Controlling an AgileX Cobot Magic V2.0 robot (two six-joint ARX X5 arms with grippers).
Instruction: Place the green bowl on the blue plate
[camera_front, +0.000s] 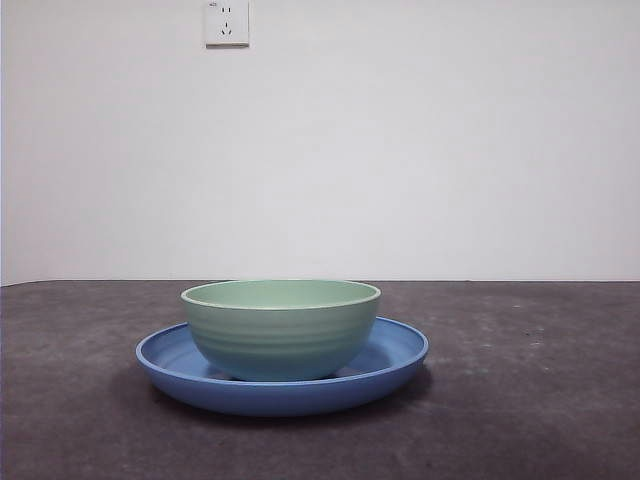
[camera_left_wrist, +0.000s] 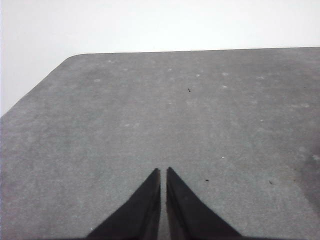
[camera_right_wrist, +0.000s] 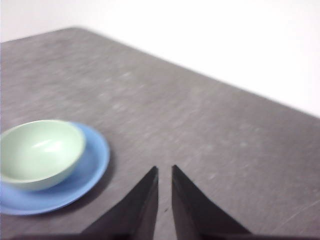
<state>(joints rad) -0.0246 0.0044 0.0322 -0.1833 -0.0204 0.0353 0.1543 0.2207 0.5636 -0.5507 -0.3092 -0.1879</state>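
Front view: the green bowl (camera_front: 281, 328) is seated upright on the blue plate (camera_front: 170, 360). Both are located well apart from the right gripper (camera_right_wrist: 164, 168), whose jaws are nearly closed and empty. The left gripper (camera_left_wrist: 163, 170) is likewise closed on nothing above the table (camera_left_wrist: 150, 115).

The bowl (camera_front: 281, 327) stands upright on the plate (camera_front: 395, 360), which rests on the table (camera_front: 540, 400).

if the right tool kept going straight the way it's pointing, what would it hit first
Probably only the bare table. The right tool points past the green bowl and blue plate, which sit off to one side.
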